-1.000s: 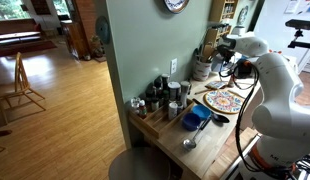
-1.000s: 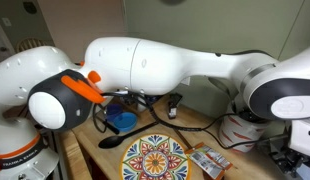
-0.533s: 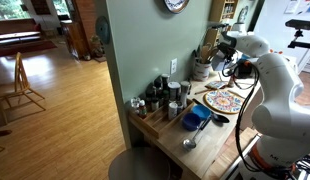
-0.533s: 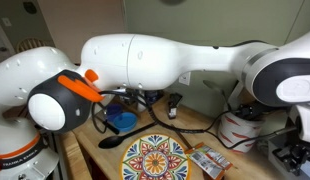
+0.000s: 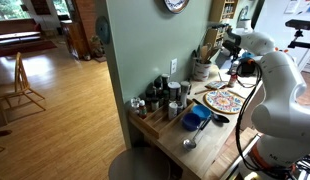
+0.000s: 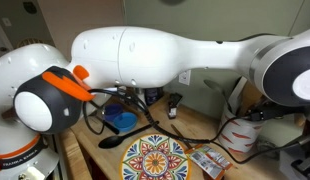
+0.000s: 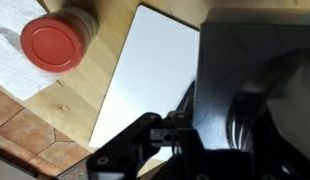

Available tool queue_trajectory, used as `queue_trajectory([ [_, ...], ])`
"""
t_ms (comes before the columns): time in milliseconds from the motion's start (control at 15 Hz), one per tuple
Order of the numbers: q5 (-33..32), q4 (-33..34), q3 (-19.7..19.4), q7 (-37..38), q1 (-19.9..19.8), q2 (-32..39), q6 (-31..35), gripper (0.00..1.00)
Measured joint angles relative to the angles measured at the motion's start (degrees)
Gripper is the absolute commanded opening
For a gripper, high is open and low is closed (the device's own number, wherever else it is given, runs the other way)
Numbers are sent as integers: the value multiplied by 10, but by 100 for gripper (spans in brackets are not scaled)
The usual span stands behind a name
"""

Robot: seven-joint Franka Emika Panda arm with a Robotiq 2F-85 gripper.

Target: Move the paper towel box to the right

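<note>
No paper towel box can be told for certain in any view. In the wrist view a flat white rectangular surface [image 7: 155,70] lies on the wooden counter, partly under a large dark grey shape on the right. My gripper [image 7: 145,148] shows only as dark finger parts at the bottom, and they are shut. A crumpled white paper towel [image 7: 13,62] lies at the left edge. In an exterior view the gripper [image 5: 236,66] hangs over the back right of the counter, by the utensil holder [image 5: 202,68].
A red-lidded jar [image 7: 57,42] stands next to the white surface. A patterned plate [image 5: 225,100] [image 6: 155,160], a blue bowl [image 5: 196,120] [image 6: 122,120], a dark spoon [image 6: 110,142], a snack packet [image 6: 208,160] and several jars [image 5: 160,98] are on the counter. A wall runs along one side.
The arm has risen a little. The wrist has moved slightly right near the back of the counter.
</note>
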Motion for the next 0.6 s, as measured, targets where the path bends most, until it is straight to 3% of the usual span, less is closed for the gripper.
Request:
queue_trajectory([
  [600,3,-3,5,15,-17,5,-1,0],
])
